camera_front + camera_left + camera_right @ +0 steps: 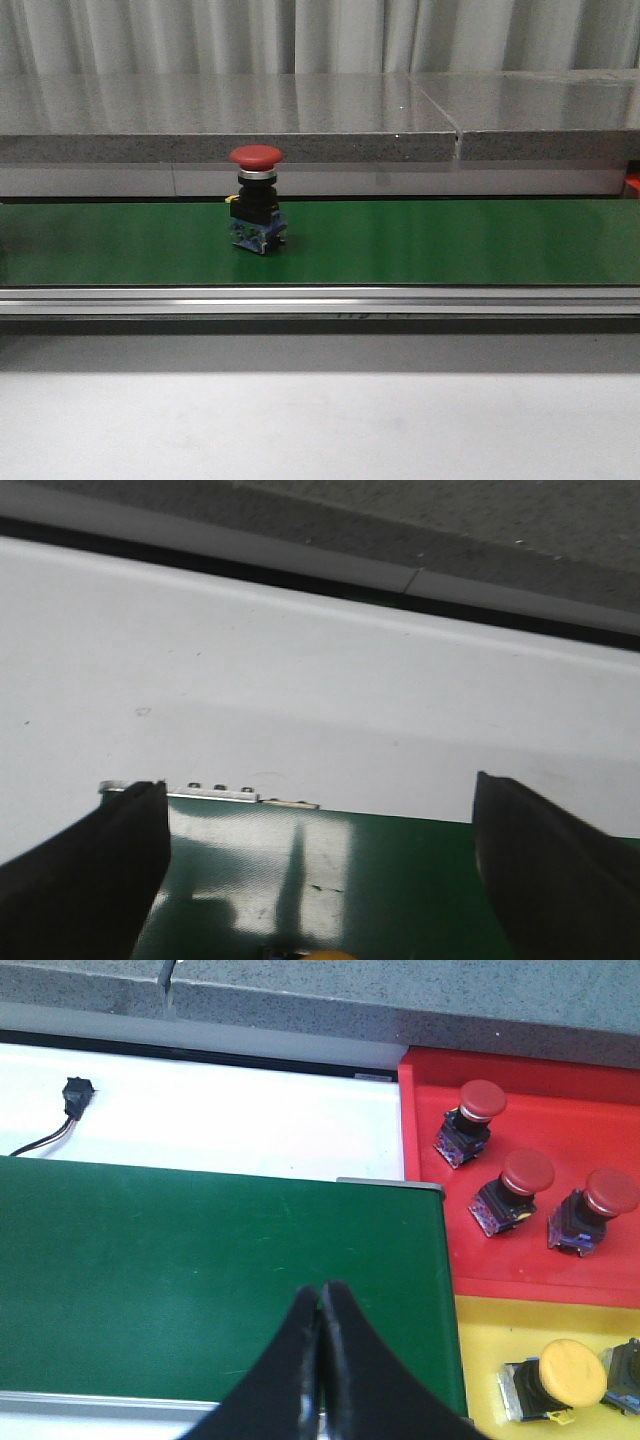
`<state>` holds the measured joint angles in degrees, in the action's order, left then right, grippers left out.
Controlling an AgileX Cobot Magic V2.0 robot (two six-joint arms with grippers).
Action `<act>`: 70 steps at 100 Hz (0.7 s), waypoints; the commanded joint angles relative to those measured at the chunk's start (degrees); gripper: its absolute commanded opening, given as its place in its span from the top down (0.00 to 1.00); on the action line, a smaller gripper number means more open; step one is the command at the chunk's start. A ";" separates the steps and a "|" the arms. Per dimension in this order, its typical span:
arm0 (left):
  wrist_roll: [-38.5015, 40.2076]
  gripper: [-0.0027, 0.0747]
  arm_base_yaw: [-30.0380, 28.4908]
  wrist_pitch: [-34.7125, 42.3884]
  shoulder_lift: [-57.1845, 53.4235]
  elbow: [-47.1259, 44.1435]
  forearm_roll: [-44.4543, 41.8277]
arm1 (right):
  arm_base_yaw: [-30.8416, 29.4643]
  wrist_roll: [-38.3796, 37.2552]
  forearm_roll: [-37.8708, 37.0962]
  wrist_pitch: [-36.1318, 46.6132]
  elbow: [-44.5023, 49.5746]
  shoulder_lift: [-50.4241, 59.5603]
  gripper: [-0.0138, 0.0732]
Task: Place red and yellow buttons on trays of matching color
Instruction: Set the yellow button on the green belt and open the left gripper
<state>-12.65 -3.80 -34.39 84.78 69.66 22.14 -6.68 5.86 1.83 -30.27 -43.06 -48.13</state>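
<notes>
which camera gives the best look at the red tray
The right wrist view: the red tray shows there with three red buttons in it, beside the yellow tray. The front view catches at most a red sliver at its right edge; the left wrist view shows none of it.

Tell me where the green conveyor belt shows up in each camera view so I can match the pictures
Front view: green conveyor belt runs as a band across the full width, carrying an upright red button.
Left wrist view: its end fills the space between the open left claw fingers, white surface beyond.
Right wrist view: it lies under the shut right claw, ending beside the red tray and yellow tray.
Shared landmark: the belt's green surface.
</notes>
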 commanded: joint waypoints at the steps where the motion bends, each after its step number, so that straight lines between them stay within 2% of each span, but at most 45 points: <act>1: -0.29 0.18 1.96 2.79 -5.50 1.48 1.63 | 0.17 0.63 -0.13 3.60 -1.58 0.59 0.92; 29: -0.29 0.18 6.51 5.94 -19.71 -6.10 1.29 | 0.17 0.63 -0.13 3.60 -1.58 0.59 0.92; 54: -0.39 0.18 7.85 10.96 -36.79 -19.82 1.29 | 0.17 0.63 -0.13 3.60 -1.58 0.59 0.92; 70: -0.39 0.23 7.85 12.17 -48.17 -28.43 1.29 | 0.17 0.63 -0.13 3.60 -1.58 0.59 0.92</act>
<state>-12.88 3.51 -27.09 42.44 43.33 22.25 -6.68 5.86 1.83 -30.27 -43.06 -48.13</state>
